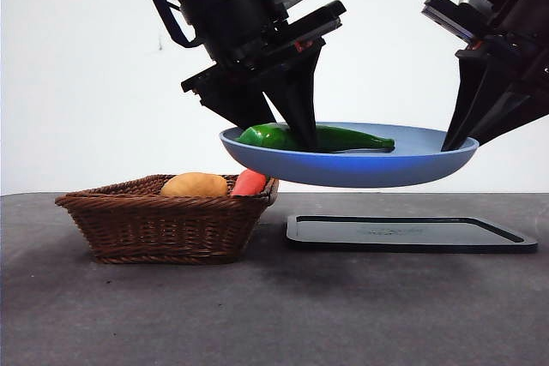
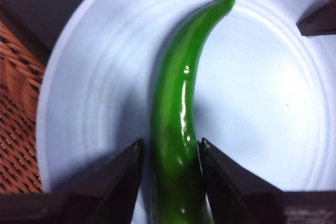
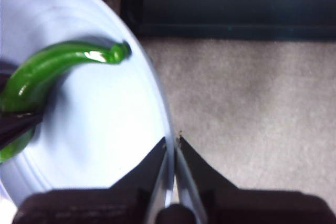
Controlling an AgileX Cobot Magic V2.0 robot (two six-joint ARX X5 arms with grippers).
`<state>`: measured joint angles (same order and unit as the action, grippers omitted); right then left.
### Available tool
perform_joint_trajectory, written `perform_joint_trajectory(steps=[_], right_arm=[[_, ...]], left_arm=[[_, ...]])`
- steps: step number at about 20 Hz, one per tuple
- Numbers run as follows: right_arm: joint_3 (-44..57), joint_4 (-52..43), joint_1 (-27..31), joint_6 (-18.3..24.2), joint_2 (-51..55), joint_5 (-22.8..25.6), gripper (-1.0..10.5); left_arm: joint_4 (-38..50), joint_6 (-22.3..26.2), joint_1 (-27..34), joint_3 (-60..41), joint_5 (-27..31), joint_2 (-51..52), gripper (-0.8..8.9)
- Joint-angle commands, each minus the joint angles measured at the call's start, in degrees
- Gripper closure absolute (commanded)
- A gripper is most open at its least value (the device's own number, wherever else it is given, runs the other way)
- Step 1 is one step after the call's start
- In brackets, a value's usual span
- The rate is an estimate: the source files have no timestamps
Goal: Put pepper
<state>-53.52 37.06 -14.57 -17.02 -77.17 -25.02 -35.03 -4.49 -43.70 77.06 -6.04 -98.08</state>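
- Glossy green pepper (image 2: 176,124) lies in the blue plate (image 1: 412,169), held above the black tray (image 1: 412,233).
- Left gripper (image 2: 170,153) straddles its thick end, jaws close around it.
- Likely light, firm, slippery: grip mid-body.
- Right gripper (image 3: 172,142) pinches the plate's rim.
- Wicker basket (image 1: 163,220) stands beside.

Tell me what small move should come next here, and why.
Probably open the left gripper and lift away: the pepper already lies on the blue plate, which the right gripper holds by its rim above the black tray.
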Motion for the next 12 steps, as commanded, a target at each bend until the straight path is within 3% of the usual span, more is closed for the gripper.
perform_joint_trajectory(steps=[1, 12], right_arm=[[-1.20, -0.57, -0.24, -0.50, -0.46, -0.57, 9.4], [-1.20, -0.15, -0.24, -1.16, -0.46, -0.57, 9.4]], left_arm=[[0.04, 0.02, -0.87, 1.01, -0.33, -0.59, 6.17], [-0.57, 0.57, -0.87, 1.01, -0.09, 7.69, 5.66]])
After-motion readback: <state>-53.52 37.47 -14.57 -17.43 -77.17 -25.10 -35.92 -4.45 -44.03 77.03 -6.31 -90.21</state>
